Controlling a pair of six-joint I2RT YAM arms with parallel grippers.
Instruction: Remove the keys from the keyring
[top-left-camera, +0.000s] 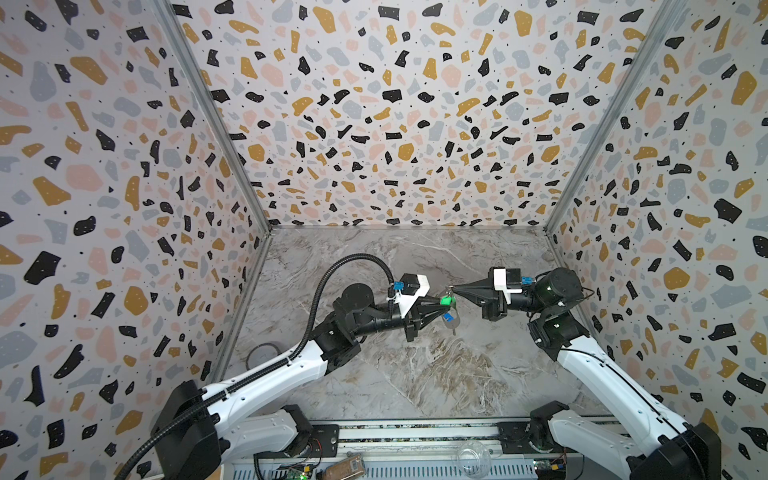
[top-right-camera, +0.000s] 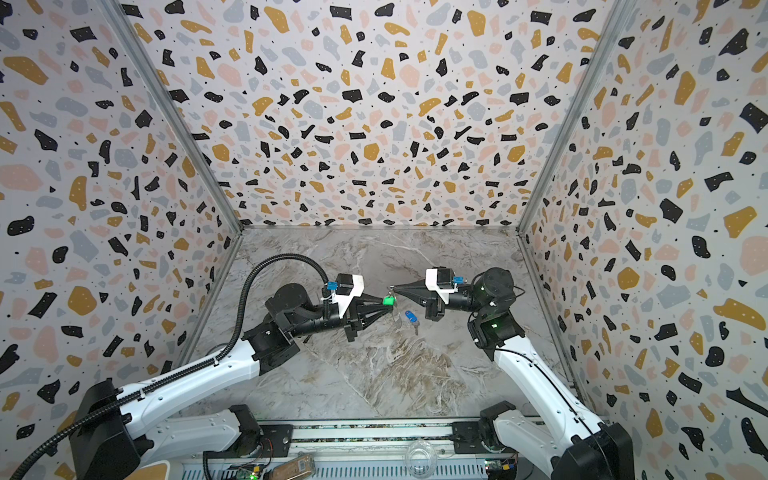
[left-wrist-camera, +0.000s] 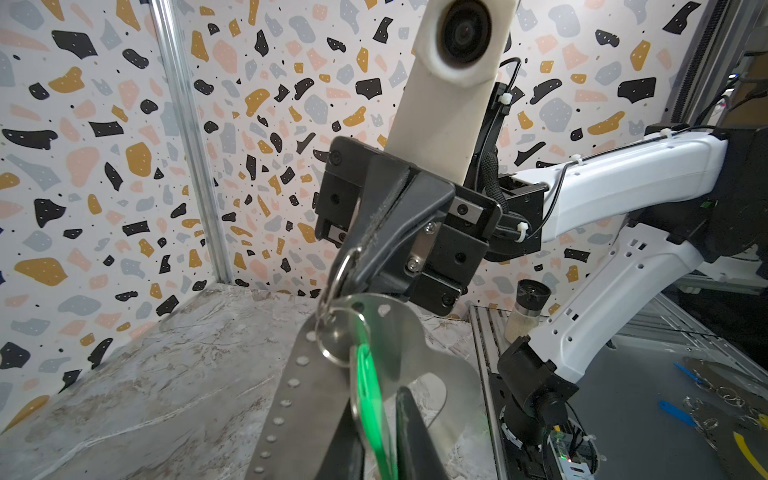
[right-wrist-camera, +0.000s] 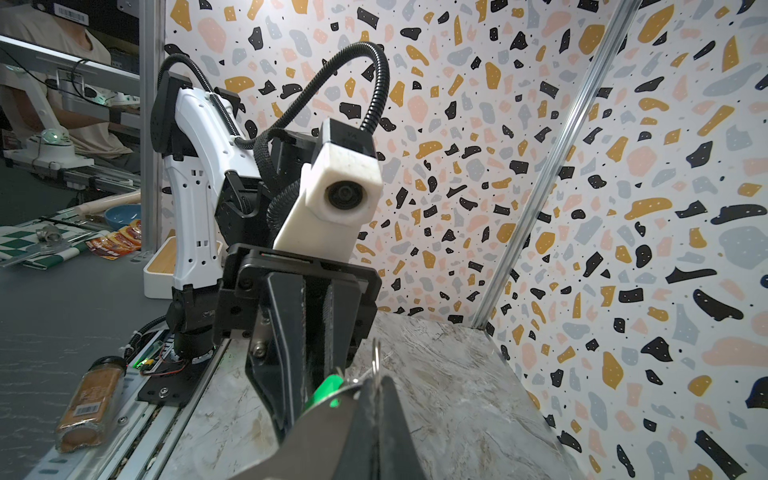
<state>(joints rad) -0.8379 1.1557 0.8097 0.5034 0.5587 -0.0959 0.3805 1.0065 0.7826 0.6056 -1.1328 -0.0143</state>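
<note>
1. Both arms reaching in over the middle of the marble table (top-left-camera: 415, 374), tips almost meeting, left arm from the left, right arm from the right.
2. Left gripper (top-left-camera: 439, 304) pinched shut on the green-tagged key (top-left-camera: 445, 300), held by its plastic tag. In the left wrist view, the tag (left-wrist-camera: 365, 399) edge-on between the two black fingers (left-wrist-camera: 409, 424); from the right wrist camera, the same tag (right-wrist-camera: 328, 390) caught at the fingers' narrow end.
3. Right gripper (top-left-camera: 454, 289) closed tight on the metal ring (left-wrist-camera: 337, 276) at the top of the keyring, fingers pressed flat together with only the ring's upper edge between them. Ring upright just past the tip in the right wrist view (right-wrist-camera: 376, 353).
4. Keyring strap (left-wrist-camera: 291, 399): flat grey band with a row of small dots, hanging from the rings, just beside the green tag and the left fingers. Behind the tag, a shiny flat metal piece (left-wrist-camera: 399, 345); cannot tell whether key or part of the strap.
5. Blue-tagged key (top-right-camera: 410, 317) near the green one in both top views, between the two grippers and a little closer to the front rail, dark blade (top-right-camera: 416, 329) pointing toward the front. Cannot tell whether hanging or resting on the table, nor whether linked to the strap.
6. On the front rail, off the marble: a clear glass jar (top-left-camera: 473, 457) and a brown bottle (top-left-camera: 345, 467) lying on its side.
</note>
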